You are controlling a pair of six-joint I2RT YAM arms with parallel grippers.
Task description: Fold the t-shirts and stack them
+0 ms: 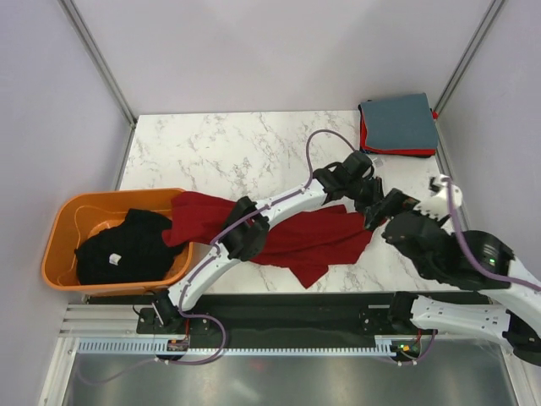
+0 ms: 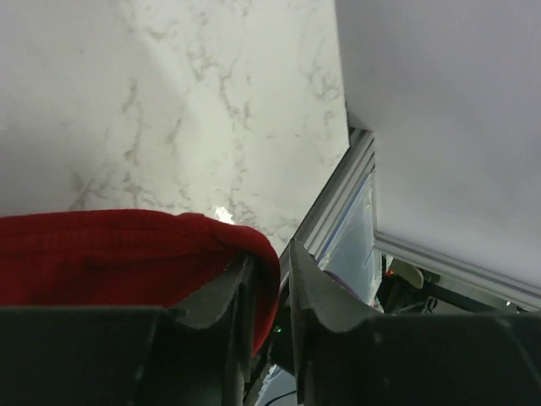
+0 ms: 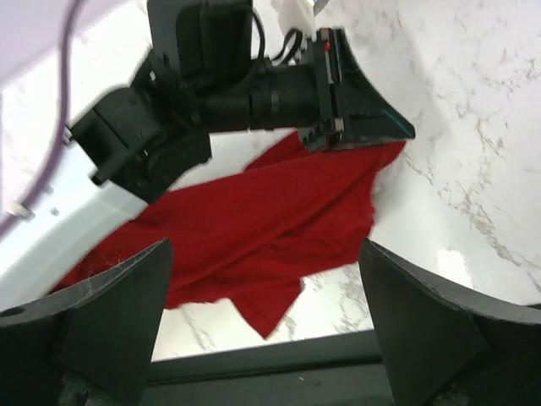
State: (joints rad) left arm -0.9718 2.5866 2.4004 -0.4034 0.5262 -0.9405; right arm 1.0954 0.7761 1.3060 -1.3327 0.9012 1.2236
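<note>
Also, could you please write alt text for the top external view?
The left gripper pinches a corner of a red shirt lying on a marble table. A black shirt lies in an orange basket at left; folded shirts sit in the far right corner.

Marble-pattern worktop (image 1: 237, 144) in a plain walled bay.
White worktop with grey veining; pale, bare walls (image 1: 279, 51) on three sides; grey metal frame posts (image 1: 100, 63) at the far corners; slotted white rail (image 1: 279, 345) along the near edge; soft, even light.
</note>
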